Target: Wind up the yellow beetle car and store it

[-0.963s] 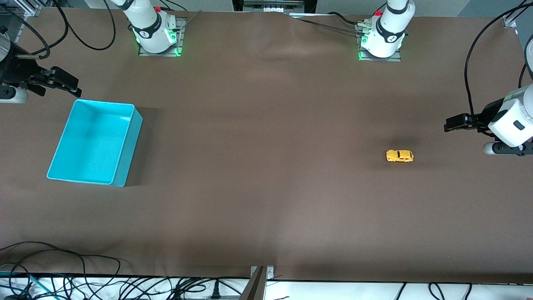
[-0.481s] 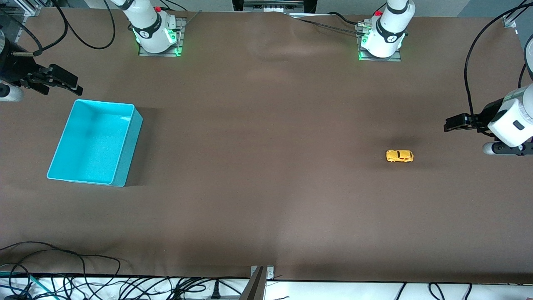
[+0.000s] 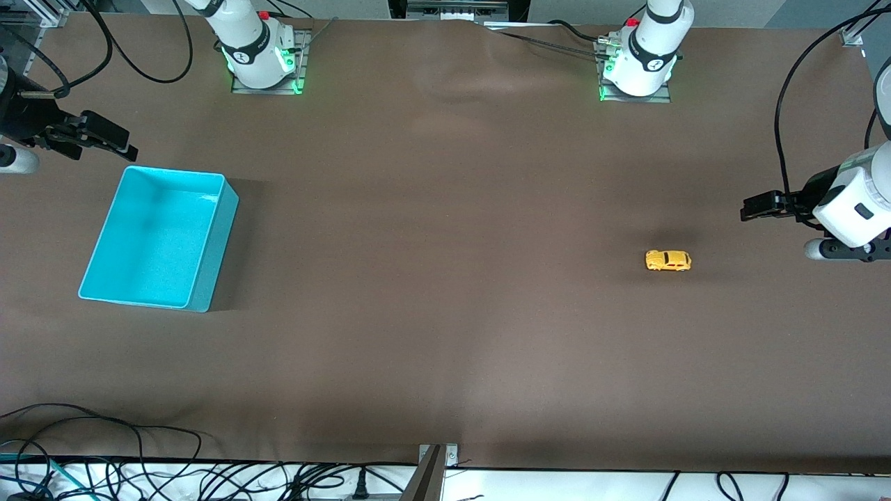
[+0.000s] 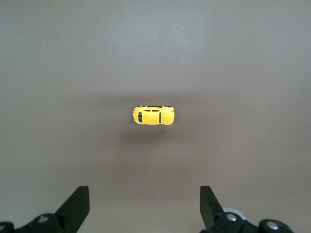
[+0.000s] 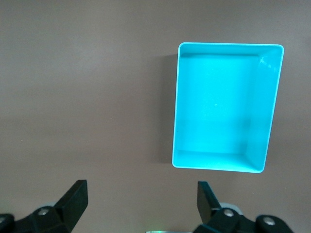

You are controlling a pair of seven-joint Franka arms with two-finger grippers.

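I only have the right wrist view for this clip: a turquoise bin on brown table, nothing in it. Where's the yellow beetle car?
Observer: The yellow beetle car sits on its wheels on the table toward the left arm's end, well apart from the turquoise bin.
Operator: Is either arm holding it?
Observer: No. The left gripper is open, up above the table with the car in its wrist view between the fingertips' line of sight, untouched.
Operator: And my arm?
Observer: The right gripper is open too, up in the air near the bin's end of the table, holding nothing.
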